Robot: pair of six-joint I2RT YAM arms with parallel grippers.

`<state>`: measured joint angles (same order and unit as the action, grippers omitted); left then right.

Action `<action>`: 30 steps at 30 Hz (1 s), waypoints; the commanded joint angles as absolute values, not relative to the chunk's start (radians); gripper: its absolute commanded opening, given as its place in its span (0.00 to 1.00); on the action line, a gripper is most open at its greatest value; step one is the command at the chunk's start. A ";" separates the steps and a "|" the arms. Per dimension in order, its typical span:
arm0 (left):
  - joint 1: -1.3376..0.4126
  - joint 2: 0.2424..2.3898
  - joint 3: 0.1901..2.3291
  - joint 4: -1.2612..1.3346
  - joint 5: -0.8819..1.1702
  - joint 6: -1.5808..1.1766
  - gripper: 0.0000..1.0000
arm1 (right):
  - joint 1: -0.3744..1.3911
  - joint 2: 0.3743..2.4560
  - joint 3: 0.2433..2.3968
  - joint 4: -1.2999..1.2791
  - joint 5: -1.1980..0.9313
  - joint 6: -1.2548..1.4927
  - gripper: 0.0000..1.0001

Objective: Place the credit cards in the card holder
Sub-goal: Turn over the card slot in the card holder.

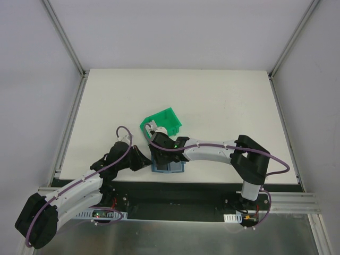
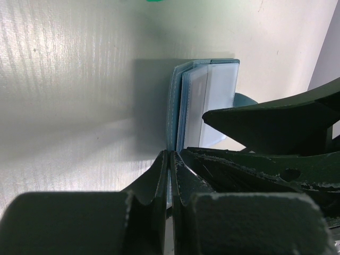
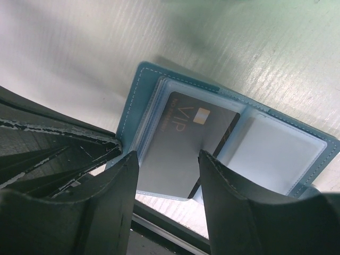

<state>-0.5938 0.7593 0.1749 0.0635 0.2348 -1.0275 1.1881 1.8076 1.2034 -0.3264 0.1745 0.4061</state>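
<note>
Judging by its look, the dark card [image 3: 186,141] is light, stiff and slick. It is best taken by its two long edges near one end, because a pinch across the faces would get in the way of sliding it under a pocket. The card holder [image 3: 276,154] looks soft and floppy, and would likely fold shut or skid on the table [image 3: 79,53] unless pinned. It lies open across the centre of the right wrist view. The card rests slantwise on its left-hand leaf, its near end reaching down between the fingers of the right gripper [image 3: 167,164]. Those fingers stand apart on either side of it, but I cannot tell whether they press its edges. The left gripper [image 2: 168,159], at lower centre of its own view, is closed tight on the edge of the holder's cover, with the rest of the holder just above it.
</note>
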 commanded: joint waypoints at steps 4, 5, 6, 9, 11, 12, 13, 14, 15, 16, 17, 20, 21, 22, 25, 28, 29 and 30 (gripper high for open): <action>-0.586 0.752 0.176 0.075 0.249 -1.008 0.00 | 1.186 1.816 1.243 -0.362 0.195 0.402 0.51; -0.586 0.753 0.176 0.075 0.249 -1.008 0.00 | 1.187 1.816 1.244 -0.371 0.201 0.400 0.50; -0.586 0.753 0.176 0.075 0.249 -1.008 0.00 | 1.187 1.816 1.249 -0.380 0.204 0.399 0.49; -0.586 0.752 0.176 0.074 0.249 -1.006 0.00 | 1.187 1.813 1.258 -0.408 0.224 0.394 0.47; -0.586 0.752 0.176 0.075 0.250 -1.005 0.00 | 1.192 1.804 1.264 -0.425 0.242 0.390 0.45; -0.586 0.753 0.176 0.075 0.250 -1.005 0.00 | 1.192 1.798 1.266 -0.434 0.251 0.387 0.45; -0.586 0.752 0.176 0.075 0.249 -1.005 0.00 | 1.192 1.793 1.266 -0.439 0.256 0.385 0.45; -0.586 0.752 0.175 0.075 0.249 -1.006 0.00 | 1.190 1.790 1.267 -0.446 0.262 0.385 0.45; -0.586 0.752 0.175 0.074 0.247 -1.006 0.00 | 1.192 1.789 1.267 -0.451 0.268 0.385 0.44; -0.586 0.752 0.175 0.074 0.248 -1.006 0.00 | 1.190 1.787 1.266 -0.456 0.271 0.384 0.44; -0.586 0.752 0.173 0.075 0.249 -1.006 0.00 | 1.193 1.786 1.266 -0.462 0.273 0.385 0.43; -0.586 0.747 0.172 0.075 0.249 -1.005 0.00 | 1.195 1.783 1.261 -0.474 0.279 0.388 0.41; -0.586 0.749 0.172 0.075 0.249 -1.005 0.00 | 1.195 1.776 1.259 -0.474 0.284 0.390 0.41; -0.586 0.749 0.170 0.075 0.247 -1.006 0.00 | 1.198 1.767 1.255 -0.474 0.288 0.391 0.41; -0.586 0.750 0.170 0.074 0.247 -1.006 0.00 | 1.200 1.744 1.243 -0.472 0.301 0.391 0.41; -0.586 0.753 0.169 0.075 0.244 -1.006 0.00 | 1.198 1.717 1.230 -0.479 0.314 0.394 0.40; -0.586 0.755 0.167 0.075 0.244 -1.005 0.00 | 1.197 1.709 1.223 -0.482 0.321 0.397 0.40; -0.586 0.755 0.166 0.075 0.242 -1.005 0.00 | 1.198 1.701 1.215 -0.480 0.327 0.399 0.40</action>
<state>-0.5938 0.7589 0.1745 0.0639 0.2348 -1.0275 1.1957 1.7844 1.2293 -0.4324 0.2695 0.3992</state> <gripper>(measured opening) 0.006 0.405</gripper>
